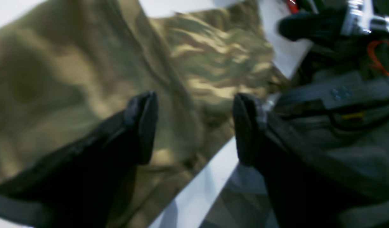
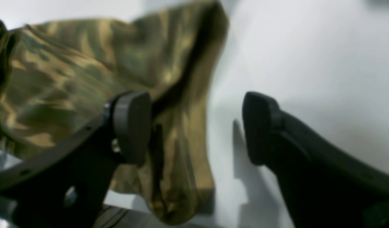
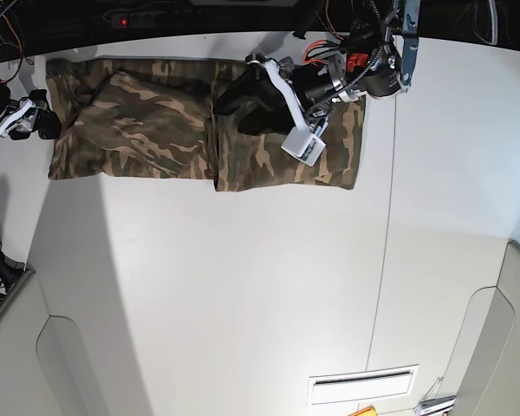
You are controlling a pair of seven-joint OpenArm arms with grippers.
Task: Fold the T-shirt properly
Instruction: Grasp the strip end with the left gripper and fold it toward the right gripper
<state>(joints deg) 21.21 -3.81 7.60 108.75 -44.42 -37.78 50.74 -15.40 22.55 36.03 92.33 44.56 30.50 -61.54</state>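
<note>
The camouflage T-shirt [image 3: 156, 130] lies as a long band along the far edge of the white table [image 3: 243, 286]; its right part [image 3: 329, 156] overlaps the rest. My left gripper [image 3: 232, 100] hovers over the shirt's middle. In the left wrist view it [image 1: 194, 126] is open and empty, with cloth [image 1: 70, 79] under and between the fingers. My right gripper [image 3: 45, 121] is at the shirt's left end. In the right wrist view it [image 2: 196, 126] is open and empty, with a hanging edge of cloth [image 2: 169, 133] beside its left finger [image 2: 132, 126].
Cables run along the dark back edge. The left arm's body [image 3: 347, 74] lies over the shirt's right part. A vent slot [image 3: 360, 381] sits near the front right. Table seams run down the right side [image 3: 386, 260].
</note>
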